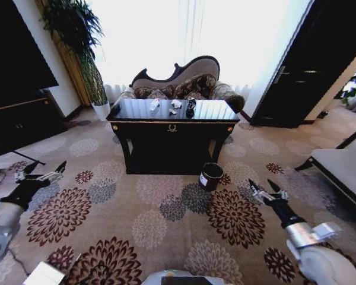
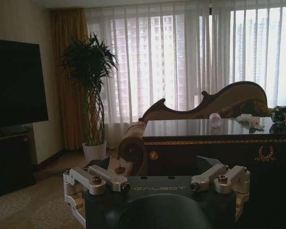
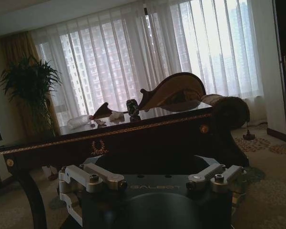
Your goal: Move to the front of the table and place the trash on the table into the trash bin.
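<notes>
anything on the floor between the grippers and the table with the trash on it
Only the trash bin: otherwise bare patterned carpet lies between the left gripper, the right gripper and the table. The trash bin stands by its front right leg.

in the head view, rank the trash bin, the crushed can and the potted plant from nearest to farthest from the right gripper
From the right gripper, low on the carpet at the right:
1. Trash bin, on the carpet by the table's front right leg.
2. Crushed can, dark, on the black table toward its right half.
3. Potted plant, at the far left beside the curtain.
</notes>
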`<state>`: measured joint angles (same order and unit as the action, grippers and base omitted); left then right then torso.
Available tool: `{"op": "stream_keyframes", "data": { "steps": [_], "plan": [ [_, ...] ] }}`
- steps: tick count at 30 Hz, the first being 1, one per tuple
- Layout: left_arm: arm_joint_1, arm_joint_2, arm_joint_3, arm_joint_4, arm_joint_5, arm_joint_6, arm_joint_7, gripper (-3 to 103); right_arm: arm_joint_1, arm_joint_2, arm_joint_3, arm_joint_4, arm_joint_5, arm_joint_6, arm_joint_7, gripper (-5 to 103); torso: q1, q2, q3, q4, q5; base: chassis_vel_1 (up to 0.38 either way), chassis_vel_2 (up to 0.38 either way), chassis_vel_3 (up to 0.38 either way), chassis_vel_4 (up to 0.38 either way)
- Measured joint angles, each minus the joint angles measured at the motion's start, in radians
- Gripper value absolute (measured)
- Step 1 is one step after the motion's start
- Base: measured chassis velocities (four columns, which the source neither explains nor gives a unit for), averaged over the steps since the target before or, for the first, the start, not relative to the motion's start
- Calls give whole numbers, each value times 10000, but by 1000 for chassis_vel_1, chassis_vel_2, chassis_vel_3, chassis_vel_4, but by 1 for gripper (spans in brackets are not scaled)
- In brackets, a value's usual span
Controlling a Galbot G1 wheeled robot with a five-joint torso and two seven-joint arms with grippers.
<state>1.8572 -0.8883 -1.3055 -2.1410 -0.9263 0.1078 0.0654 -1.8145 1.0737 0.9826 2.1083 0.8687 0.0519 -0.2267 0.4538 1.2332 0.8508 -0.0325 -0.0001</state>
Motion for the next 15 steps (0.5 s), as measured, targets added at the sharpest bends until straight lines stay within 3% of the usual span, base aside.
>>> {"op": "stream_keyframes", "data": {
  "steps": [15],
  "plan": [
    [361,-239,-120,-340,-197,-10,0,100,98,191,-136,524,-174,127,58,100,0,0,0,0,-1,0,0,0,0]
  ]
}}
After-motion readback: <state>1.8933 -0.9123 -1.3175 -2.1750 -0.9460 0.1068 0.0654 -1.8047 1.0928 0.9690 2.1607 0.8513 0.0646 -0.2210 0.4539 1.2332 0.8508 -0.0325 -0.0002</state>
